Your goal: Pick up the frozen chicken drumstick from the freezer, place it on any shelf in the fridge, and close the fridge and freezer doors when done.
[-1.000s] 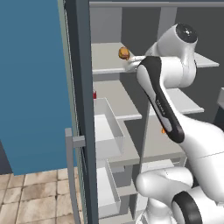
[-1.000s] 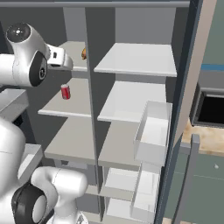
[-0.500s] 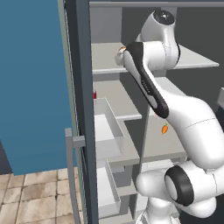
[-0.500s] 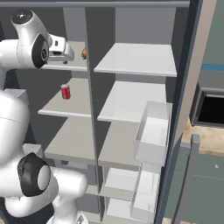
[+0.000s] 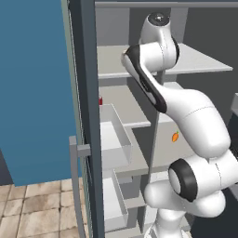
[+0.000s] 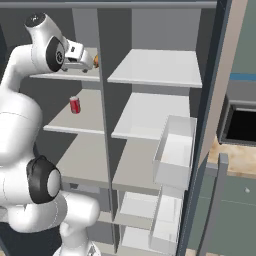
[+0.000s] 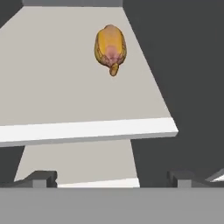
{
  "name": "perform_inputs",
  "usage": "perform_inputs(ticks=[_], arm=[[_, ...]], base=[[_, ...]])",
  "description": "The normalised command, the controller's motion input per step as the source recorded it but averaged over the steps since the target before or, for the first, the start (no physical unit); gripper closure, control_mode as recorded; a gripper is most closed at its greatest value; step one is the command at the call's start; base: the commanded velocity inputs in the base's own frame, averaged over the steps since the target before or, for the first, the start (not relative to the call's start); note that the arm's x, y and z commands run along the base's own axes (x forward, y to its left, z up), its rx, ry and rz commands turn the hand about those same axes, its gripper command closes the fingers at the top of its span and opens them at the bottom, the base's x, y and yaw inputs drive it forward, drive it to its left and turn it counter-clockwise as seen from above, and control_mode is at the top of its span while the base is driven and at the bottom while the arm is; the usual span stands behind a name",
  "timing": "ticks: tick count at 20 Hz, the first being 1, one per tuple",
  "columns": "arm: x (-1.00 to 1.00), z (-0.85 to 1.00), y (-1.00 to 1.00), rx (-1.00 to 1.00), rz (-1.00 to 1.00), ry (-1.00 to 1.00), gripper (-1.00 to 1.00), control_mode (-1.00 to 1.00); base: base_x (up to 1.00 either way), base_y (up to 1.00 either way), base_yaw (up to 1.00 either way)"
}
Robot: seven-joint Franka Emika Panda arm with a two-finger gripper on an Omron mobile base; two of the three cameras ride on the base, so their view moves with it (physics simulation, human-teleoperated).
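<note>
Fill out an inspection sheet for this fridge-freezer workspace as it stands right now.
Surface: pale grey shelves in both columns; top freezer shelf holds the target.
Job's things: frozen chicken drumstick lies on that top shelf, toward its right side in the hand view, untouched. Top fridge shelf bare. Both doors open: freezer door, fridge door.
Clutter: red can on the second freezer shelf; small orange carrot-like piece lower down.
Grippers: gripper at top-shelf height, jaws open, short of the drumstick, holding nothing.
Cables: nothing seen.
Surroundings: tiled floor; wooden counter to the right.
</note>
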Motion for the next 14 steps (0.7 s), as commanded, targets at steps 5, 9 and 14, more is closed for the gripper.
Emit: perform_inputs(ticks=[5, 9, 14], arm=[[0.52, -0.12, -0.01, 0.01, -0.19, 0.0, -1.0, -1.0], [0.61, 0.0, 0.0, 0.0, -0.12, 0.0, -1.0, -1.0], [0.68, -0.01, -0.03, 0.0, -0.11, 0.0, -1.0, -1.0]], base=[[0.0, 0.0, 0.0], [0.0, 0.0, 0.0], [0.0, 0.0, 0.0]])
